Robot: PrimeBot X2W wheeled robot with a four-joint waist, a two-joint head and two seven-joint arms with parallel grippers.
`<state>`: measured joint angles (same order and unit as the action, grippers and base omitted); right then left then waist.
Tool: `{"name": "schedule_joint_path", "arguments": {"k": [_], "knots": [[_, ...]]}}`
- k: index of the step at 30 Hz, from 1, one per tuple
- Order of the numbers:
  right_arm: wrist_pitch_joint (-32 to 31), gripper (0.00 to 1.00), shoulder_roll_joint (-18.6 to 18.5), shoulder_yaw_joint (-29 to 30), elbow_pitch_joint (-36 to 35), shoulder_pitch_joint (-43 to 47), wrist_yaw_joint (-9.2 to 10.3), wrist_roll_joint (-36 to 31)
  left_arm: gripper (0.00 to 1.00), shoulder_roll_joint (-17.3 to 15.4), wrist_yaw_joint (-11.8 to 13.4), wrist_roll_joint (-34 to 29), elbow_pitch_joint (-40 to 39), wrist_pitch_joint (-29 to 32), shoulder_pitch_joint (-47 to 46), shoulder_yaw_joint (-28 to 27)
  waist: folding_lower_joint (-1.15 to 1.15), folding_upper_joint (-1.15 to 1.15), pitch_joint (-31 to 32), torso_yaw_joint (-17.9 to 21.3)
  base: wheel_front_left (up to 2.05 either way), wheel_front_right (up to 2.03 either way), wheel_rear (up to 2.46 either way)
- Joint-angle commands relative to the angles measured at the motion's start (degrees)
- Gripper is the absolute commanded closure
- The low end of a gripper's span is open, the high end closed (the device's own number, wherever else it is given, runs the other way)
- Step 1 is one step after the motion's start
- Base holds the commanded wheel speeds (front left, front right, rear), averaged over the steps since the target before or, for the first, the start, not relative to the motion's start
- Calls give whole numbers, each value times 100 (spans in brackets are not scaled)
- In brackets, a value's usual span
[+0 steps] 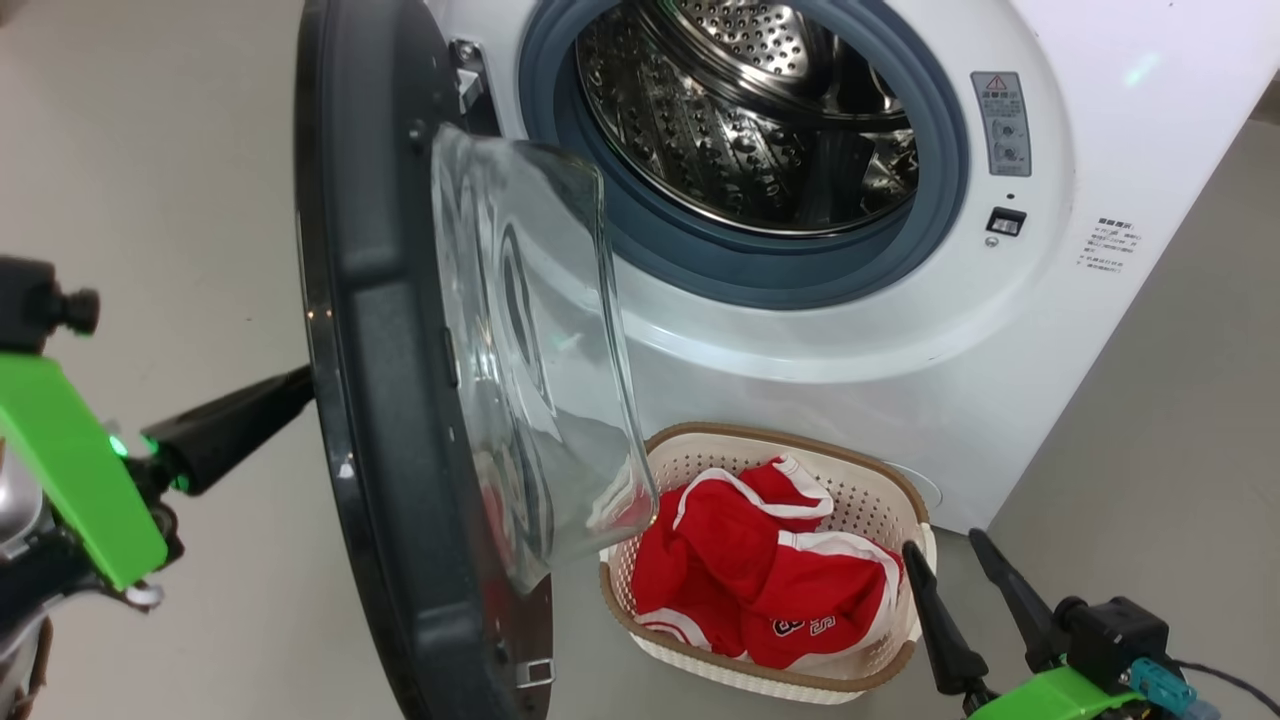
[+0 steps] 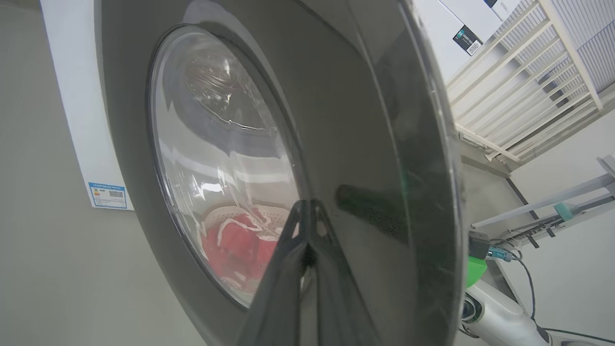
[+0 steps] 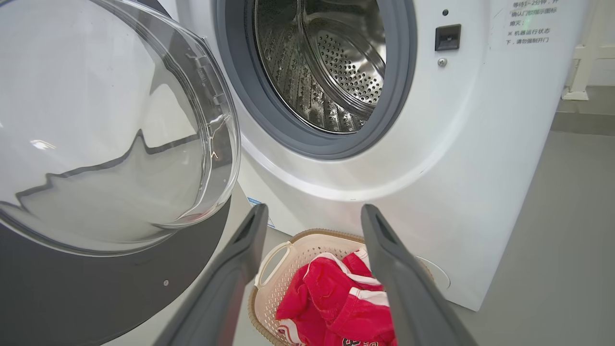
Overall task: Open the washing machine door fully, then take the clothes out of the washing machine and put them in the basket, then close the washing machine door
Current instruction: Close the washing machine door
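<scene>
The washing machine (image 1: 1100,100) shows its empty steel drum (image 1: 750,110) behind the grey ring. Its door (image 1: 370,300) stands swung out, edge-on to the head view, glass bowl facing the machine. My left gripper (image 1: 300,385) is shut, its tip against the door's outer black face (image 2: 346,120); the fingertips (image 2: 307,204) meet there. The red clothes (image 1: 760,570) lie in the basket (image 1: 870,470) on the floor before the machine. My right gripper (image 1: 950,555) hangs open and empty beside the basket's right end; in its wrist view the right gripper (image 3: 314,211) frames the basket (image 3: 269,269) and clothes (image 3: 326,298).
Grey floor spreads left and right of the machine. The open door (image 3: 72,288) overhangs the basket's left side. In the left wrist view a white slatted rail (image 2: 519,77) stands beyond the door, and a label (image 2: 108,194) sits on the machine's side.
</scene>
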<state>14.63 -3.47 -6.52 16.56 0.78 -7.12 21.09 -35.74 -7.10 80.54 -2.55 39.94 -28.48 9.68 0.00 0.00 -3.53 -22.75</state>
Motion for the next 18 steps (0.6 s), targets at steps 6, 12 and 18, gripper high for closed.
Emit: {"name": "schedule_joint_path", "arguments": {"k": [6, 12, 18], "knots": [[37, 0, -7, -164, -120, 55, -36, 21, 100, -391, -38, -120, 178, -472, 309, -225, 0, 0, 177, -34, 0, 0, 0], [37, 0, 12, -218, -118, 140, -36, 53, 85, -391, -38, -218, 516, -1088, 913, -200, 0, 0, 335, -95, 0, 0, 0], [37, 0, 14, -227, -129, 187, -36, 48, 21, -302, -38, -193, 789, -1669, 1410, -48, 0, 0, 357, -162, 0, 0, 0]]}}
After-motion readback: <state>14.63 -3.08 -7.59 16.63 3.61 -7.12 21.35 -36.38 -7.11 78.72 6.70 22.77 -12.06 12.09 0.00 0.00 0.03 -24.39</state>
